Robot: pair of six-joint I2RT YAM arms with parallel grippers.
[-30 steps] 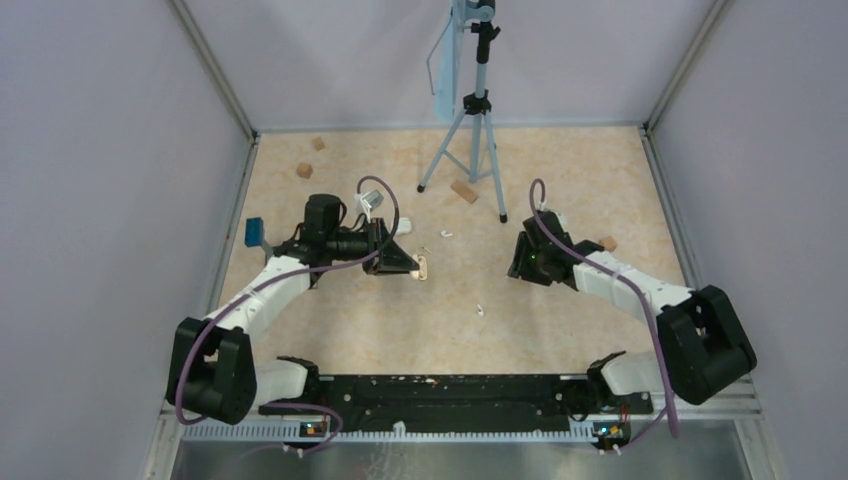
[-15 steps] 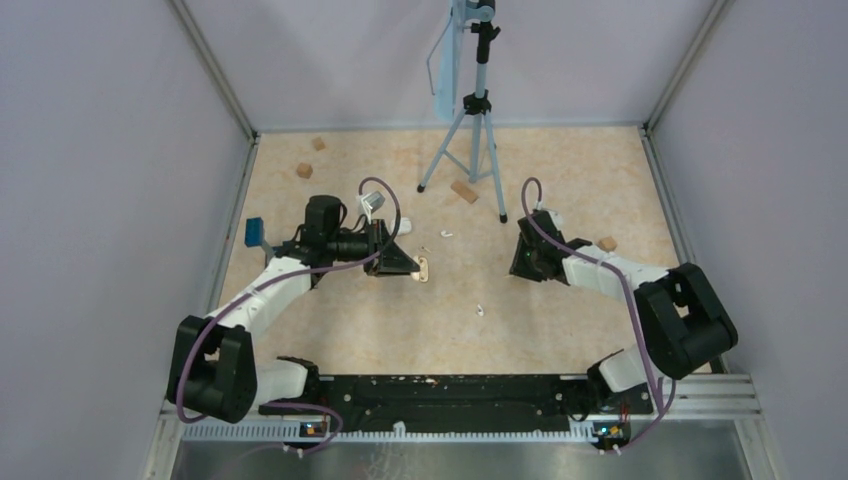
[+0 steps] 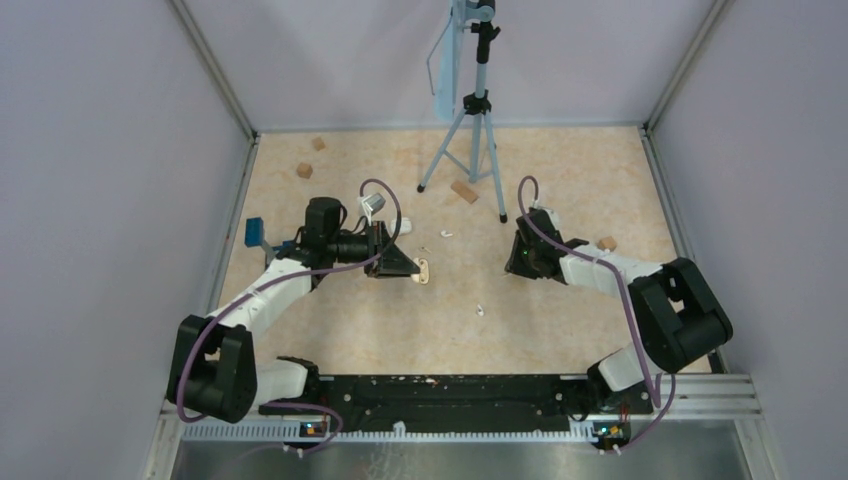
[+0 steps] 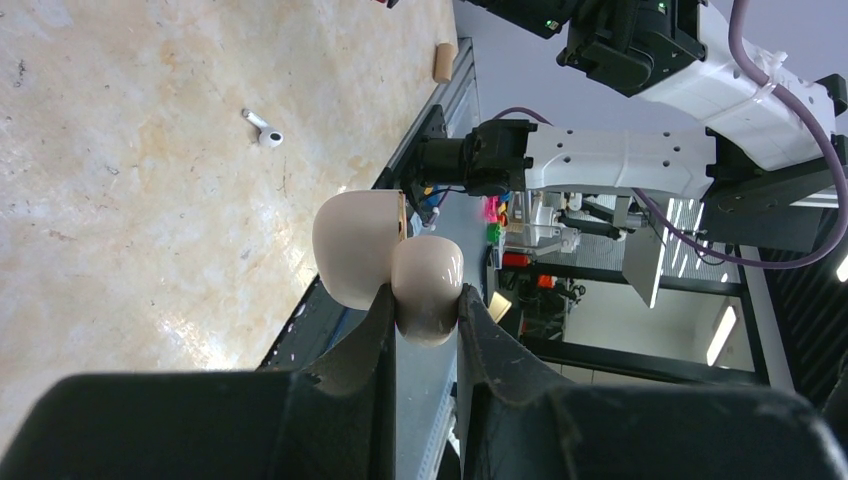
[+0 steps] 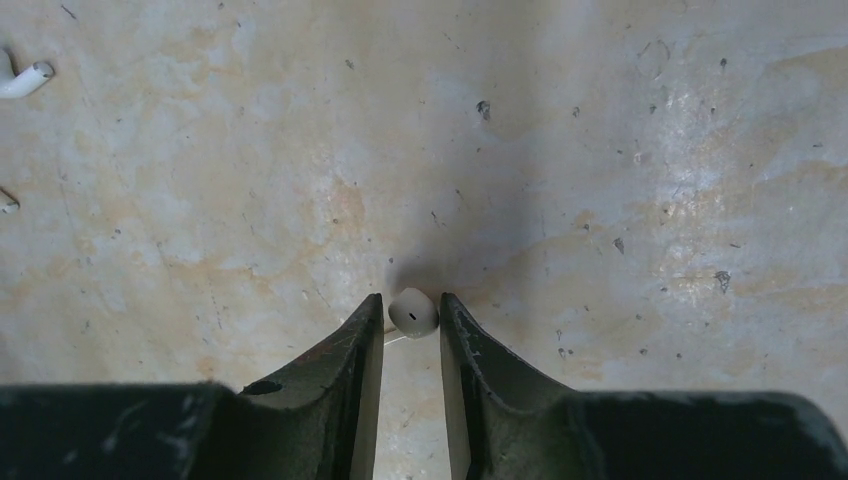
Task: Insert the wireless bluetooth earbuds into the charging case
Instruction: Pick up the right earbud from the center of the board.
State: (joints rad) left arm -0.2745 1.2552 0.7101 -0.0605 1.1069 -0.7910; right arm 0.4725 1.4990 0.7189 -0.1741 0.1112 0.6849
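R end effector [image 5: 411, 315] pinches earbud [image 5: 412, 311] mid-table [image 5: 600, 150], edges far.

The mottled beige table [image 3: 560, 320] carries scattered white earbuds [image 3: 480, 310], tan wooden blocks [image 3: 463, 191], a tripod [image 3: 470, 150] and what looks like a blue clip [image 3: 254, 233].

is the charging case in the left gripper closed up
No, the left gripper pinches one half of the charging case, and the other half stands swung apart beside it, hinged open.
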